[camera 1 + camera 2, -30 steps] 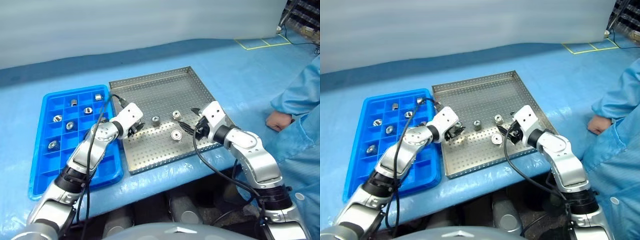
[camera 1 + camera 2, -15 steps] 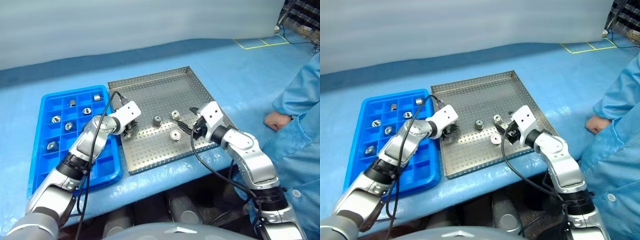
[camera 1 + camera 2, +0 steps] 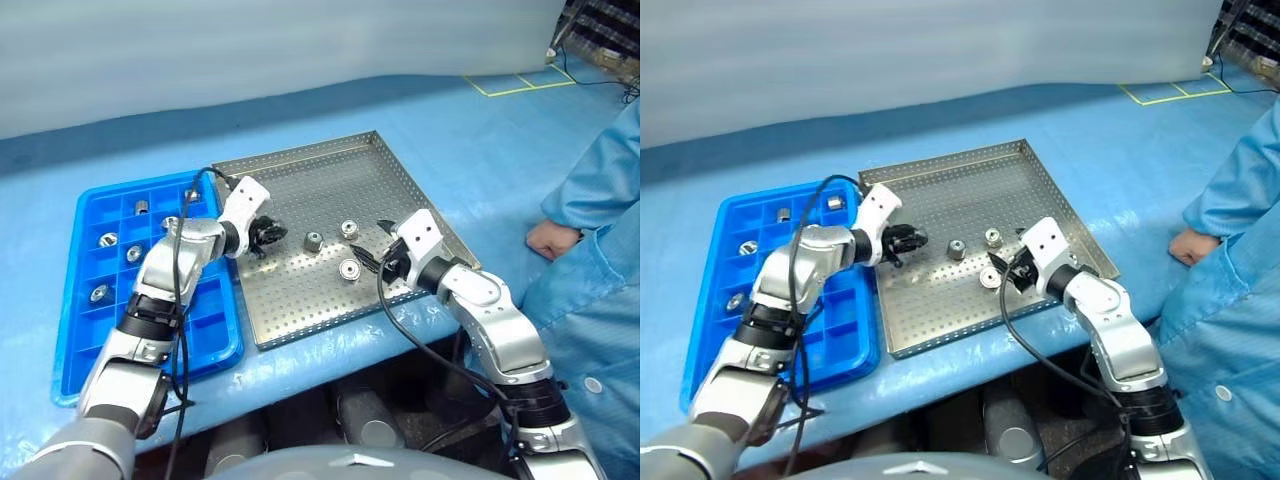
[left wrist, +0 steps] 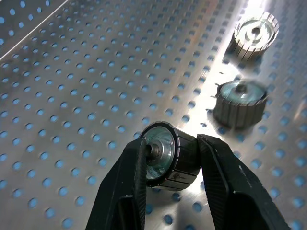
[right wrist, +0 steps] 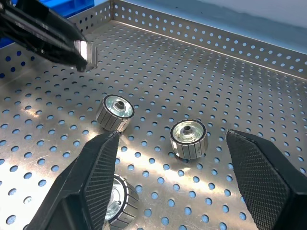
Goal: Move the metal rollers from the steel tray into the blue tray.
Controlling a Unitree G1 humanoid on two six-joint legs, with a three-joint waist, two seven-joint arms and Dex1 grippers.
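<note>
**Gripping one roller above the steel tray**

Three metal rollers (image 3: 314, 240) are seen loose near the middle of the steel tray (image 3: 330, 170), beside the blue tray (image 3: 215, 330) on the bench (image 3: 480, 140). A person's hand (image 3: 552, 238) rests at the bench's right edge. The left hand (image 4: 170, 158) is clamped on a fourth roller (image 4: 168, 154), held clear of the perforated floor. The right hand (image 5: 172, 191) is held spread apart, low over the loose rollers.

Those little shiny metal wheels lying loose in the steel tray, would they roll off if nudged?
Probably not far. The three small ribbed silver metal rollers left in the perforated steel tray look squat, so a nudge would likely slide them. On its side, one might roll until the tray's raised rim stopped it. The one in the left pincer looks solid, likely heavy for its size.
</note>
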